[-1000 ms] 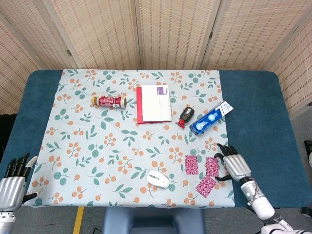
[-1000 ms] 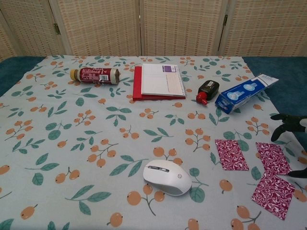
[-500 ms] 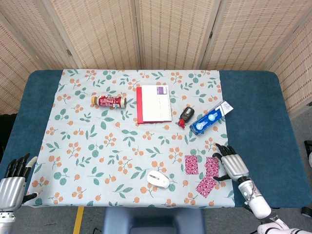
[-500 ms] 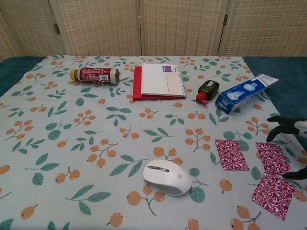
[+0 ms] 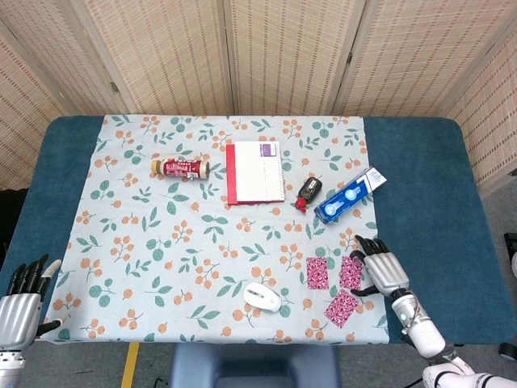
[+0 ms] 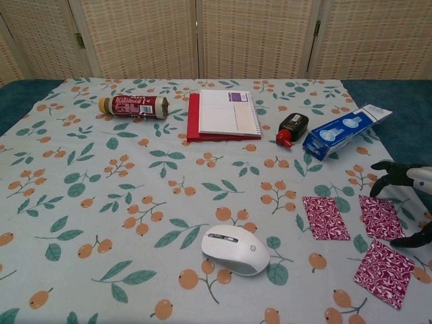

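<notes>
The right hand (image 5: pixel 380 268) was down on the table with fingers spread, sliding the back right flat patterned red square (image 5: pixel 350 272), which lay slightly askew. The left hand (image 5: pixel 20 301) rested open at the counter (image 5: pixel 420 186) edge

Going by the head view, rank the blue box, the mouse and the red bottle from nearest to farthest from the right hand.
Measured from the right hand:
1. Blue box, just beyond the hand, toward the back of the table.
2. Mouse, at the front edge, off to the hand's left.
3. Red bottle, lying on its side far across at the back left.
</notes>
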Robot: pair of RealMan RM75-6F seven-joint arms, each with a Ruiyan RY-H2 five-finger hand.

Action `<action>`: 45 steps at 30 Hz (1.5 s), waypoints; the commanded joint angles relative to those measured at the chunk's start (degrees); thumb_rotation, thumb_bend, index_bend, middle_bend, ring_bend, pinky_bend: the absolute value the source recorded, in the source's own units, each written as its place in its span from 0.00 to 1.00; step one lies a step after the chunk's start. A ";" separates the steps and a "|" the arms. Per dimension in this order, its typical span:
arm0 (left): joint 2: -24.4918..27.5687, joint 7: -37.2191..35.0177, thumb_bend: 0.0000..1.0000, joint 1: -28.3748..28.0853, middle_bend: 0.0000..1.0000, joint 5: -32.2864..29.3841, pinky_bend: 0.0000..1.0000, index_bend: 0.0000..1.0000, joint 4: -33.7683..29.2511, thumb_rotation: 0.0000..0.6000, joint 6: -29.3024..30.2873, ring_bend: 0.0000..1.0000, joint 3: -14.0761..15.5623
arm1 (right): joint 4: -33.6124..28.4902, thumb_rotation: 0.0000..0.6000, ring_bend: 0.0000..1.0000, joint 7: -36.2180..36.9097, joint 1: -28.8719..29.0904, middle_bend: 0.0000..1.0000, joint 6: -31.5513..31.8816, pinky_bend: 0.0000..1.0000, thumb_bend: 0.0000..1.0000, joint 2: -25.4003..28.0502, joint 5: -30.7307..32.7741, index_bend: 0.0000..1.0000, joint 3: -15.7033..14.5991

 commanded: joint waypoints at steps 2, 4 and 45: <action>-0.03 -0.07 0.23 -0.01 0.03 0.01 0.00 0.13 0.06 1.00 -0.01 0.07 0.00 | -0.24 0.77 0.00 -0.12 0.06 0.01 -0.39 0.00 0.11 0.15 0.60 0.24 0.08; -0.06 -0.09 0.23 -0.05 0.03 0.04 0.00 0.13 0.12 1.00 -0.03 0.07 -0.02 | -0.37 0.77 0.00 -0.11 0.09 0.01 -0.49 0.00 0.11 0.23 0.65 0.23 0.04; -0.33 -0.88 0.23 -0.29 0.03 0.56 0.00 0.13 0.63 1.00 0.01 0.07 0.03 | -9.93 0.81 0.00 2.69 3.02 0.04 -0.97 0.00 0.11 3.19 -1.57 0.31 1.97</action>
